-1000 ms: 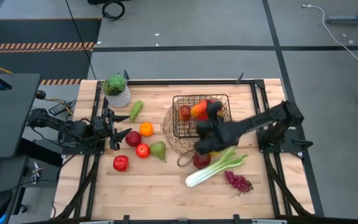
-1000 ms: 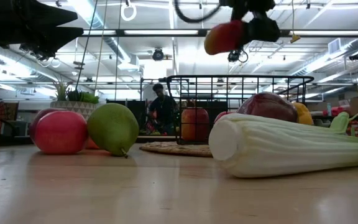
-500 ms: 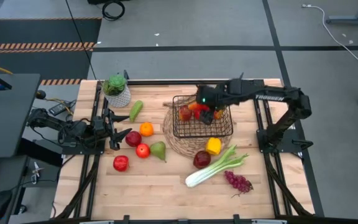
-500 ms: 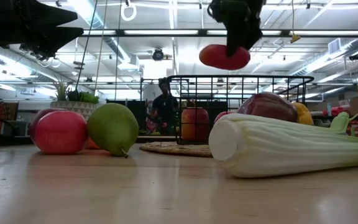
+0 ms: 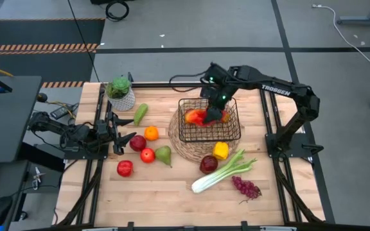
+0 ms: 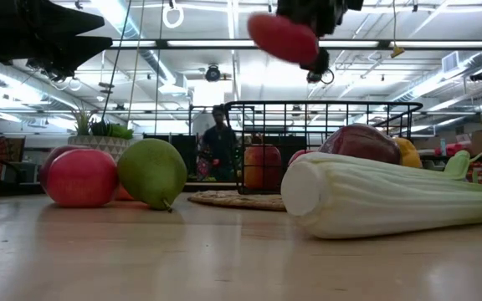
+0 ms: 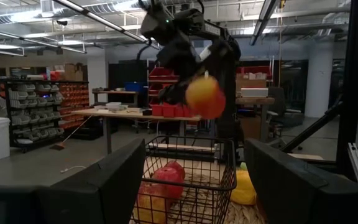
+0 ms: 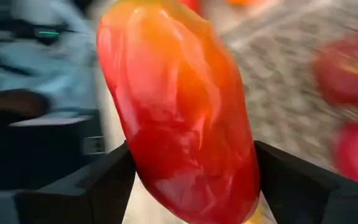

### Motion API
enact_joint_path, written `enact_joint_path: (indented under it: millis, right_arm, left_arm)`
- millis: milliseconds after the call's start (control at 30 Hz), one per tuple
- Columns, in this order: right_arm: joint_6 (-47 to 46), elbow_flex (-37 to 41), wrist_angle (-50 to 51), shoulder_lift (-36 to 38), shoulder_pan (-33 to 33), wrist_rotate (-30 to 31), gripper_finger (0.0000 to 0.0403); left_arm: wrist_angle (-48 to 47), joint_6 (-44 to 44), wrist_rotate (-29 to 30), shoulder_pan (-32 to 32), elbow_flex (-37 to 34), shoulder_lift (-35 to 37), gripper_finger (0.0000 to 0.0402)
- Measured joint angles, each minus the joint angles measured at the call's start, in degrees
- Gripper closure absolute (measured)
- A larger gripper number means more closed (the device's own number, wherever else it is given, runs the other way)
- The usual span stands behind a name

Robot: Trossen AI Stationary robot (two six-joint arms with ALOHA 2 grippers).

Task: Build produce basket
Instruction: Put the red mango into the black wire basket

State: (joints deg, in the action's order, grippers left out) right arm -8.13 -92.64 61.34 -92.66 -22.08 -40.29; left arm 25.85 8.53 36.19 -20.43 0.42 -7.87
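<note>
My right gripper [image 5: 214, 110] is shut on a red-orange pepper [image 5: 202, 118] and holds it in the air over the black wire basket [image 5: 180, 128]. The low view shows the pepper [image 6: 281, 38] well above the basket's rim [image 6: 325, 104]. A red apple [image 7: 168, 175] lies inside the basket, which stands on a round woven mat [image 5: 184, 147]. My left gripper [image 5: 118, 132] waits open at the table's left edge with nothing between its fingers. My right gripper pinches the pepper's two long sides [image 8: 135, 168] between its two fingers [image 8: 86, 186]. The fingers lie across the pepper and slant down from the table's far side. The pepper is tilted and lifted clear of the basket.
Left of the mat lie red apples [image 5: 137, 142], an orange [image 5: 151, 133] and a green pear [image 5: 164, 154]. Near the mat's front are a yellow pepper [image 5: 220, 150], a dark red apple [image 5: 209, 164], celery [image 5: 223, 173] and grapes [image 5: 246, 187]. A potted plant [image 5: 121, 93] stands far left.
My right arm has swung from the basket's near side round toward the table's far edge, and its wrist has rolled. The pepper has stayed over the basket, turned about, dipped and then risen higher.
</note>
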Motion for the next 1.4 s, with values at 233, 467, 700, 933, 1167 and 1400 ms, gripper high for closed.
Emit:
enact_joint_path:
  millis: [233, 467, 700, 933, 1167, 1400]
  right_arm:
    - [4.55, 0.0, -6.24, 0.11, -0.44, -7.92, 0.0089]
    - [4.82, 0.0, -6.63, 0.11, -0.44, -8.83, 0.0089]
    - [4.86, 0.0, -6.0, 0.11, 0.16, 6.09, 0.0089]
    - [1.53, 0.0, 2.41, -0.11, 4.57, 33.43, 0.009]
    - [1.65, 1.49, 10.16, -0.09, 7.69, 37.9, 0.009]
    - [0.57, 9.15, 9.47, -0.15, 7.84, 36.2, 0.009]
  left_arm:
    - [-0.01, 0.0, 0.0, 0.01, 0.01, 0.01, 0.012]
    - [-0.01, -0.01, 0.01, -0.01, 0.0, 0.0, 0.012]
    - [0.01, -0.01, -0.01, -0.01, 0.01, 0.0, 0.012]
    - [-0.01, 0.01, -0.01, 0.01, -0.01, -0.01, 0.012]
    - [-0.01, 0.01, -0.01, 0.0, -0.01, 0.01, 0.012]
    - [-0.01, 0.01, 0.0, 0.0, 0.0, 0.0, 0.012]
